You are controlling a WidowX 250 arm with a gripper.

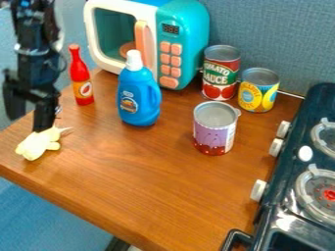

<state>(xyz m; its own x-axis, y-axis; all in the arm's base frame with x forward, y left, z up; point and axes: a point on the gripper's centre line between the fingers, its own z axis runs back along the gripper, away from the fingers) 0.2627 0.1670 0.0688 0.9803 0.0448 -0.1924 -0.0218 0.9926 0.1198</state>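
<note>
Yellow toy [39, 143] @ btm of gripper [44, 128].

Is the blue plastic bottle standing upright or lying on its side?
Upright. The blue plastic bottle stands on its base on the brown wooden table, its white cap pointing up.

The wooden tabletop [150, 171] looked smooth, its brown grain faintly glossy. At the far side, the teal-and-white toy microwave [185, 29] had a smooth plastic look, as did the blue bottle with a white cap [137, 105]. The purple-and-red can [212, 131] showed dull grey metal at its rim. On the right, the dark stove [288, 201] looked glossy, and the grey fabric-like wall panel [278, 44] looked matt and rough.
</note>
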